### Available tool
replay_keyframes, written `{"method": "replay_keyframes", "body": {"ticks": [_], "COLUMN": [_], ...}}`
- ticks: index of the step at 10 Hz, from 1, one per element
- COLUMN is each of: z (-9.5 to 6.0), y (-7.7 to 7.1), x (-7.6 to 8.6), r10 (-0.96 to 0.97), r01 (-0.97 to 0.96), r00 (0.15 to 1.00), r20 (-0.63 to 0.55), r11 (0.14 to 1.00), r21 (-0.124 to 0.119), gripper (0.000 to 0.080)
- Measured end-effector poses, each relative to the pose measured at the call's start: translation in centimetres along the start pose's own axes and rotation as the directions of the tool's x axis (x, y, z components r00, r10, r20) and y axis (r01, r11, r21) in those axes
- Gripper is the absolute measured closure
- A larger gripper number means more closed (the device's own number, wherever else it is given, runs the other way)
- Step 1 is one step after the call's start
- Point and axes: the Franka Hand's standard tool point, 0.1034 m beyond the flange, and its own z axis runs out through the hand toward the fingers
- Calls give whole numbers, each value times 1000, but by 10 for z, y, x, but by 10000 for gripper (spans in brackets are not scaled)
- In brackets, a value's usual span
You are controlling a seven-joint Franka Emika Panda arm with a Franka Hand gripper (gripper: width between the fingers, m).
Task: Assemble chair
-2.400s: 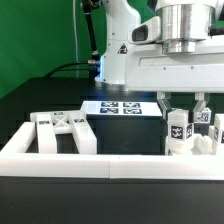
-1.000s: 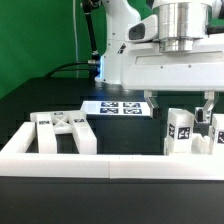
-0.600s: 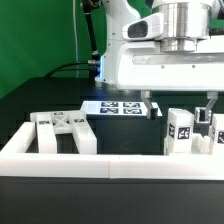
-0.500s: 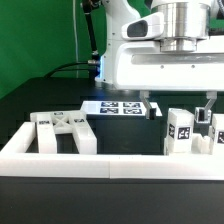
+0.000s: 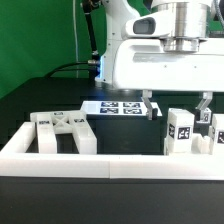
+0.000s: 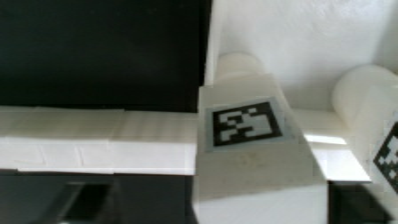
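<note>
My gripper (image 5: 179,106) is open and empty. It hangs just above a white square chair post (image 5: 178,133) that stands upright with a tag on its face, at the exterior view's right. The fingers stand wide apart on either side, clear of the post. A second tagged post (image 5: 214,135) stands right next to it. In the wrist view the first post (image 6: 240,125) fills the middle and the second (image 6: 365,110) is beside it. A white chair frame piece (image 5: 60,131) lies at the exterior view's left.
The long white rail (image 5: 110,166) borders the front of the workspace and also shows in the wrist view (image 6: 98,140). The marker board (image 5: 117,108) lies flat on the black table behind the parts. The robot base stands behind it.
The gripper was around the tagged post. It has let go and opened wide, then drifted slightly towards the exterior view's left. The post stays upright.
</note>
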Motion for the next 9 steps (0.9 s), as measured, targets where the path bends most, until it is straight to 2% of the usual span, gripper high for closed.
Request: {"method": "replay_keyframes", "body": {"ticks": [1, 2, 3, 4, 6, 7, 9], "z": [0, 0, 0, 0, 0, 0, 0], "y": [0, 0, 0, 0, -1, -1, -5], "x": [0, 0, 0, 0, 0, 0, 1], "r10": [3, 23, 23, 27, 222, 329, 561], "r01": [-3, -23, -23, -27, -222, -329, -561], "r00": [1000, 1000, 1000, 1000, 975, 944, 828], "r20": [0, 0, -1, -1, 0, 0, 2], "r11": [1000, 1000, 1000, 1000, 975, 944, 828], "r21": [0, 0, 0, 0, 3, 4, 7], "gripper": [419, 419, 505, 505, 505, 505, 505]}}
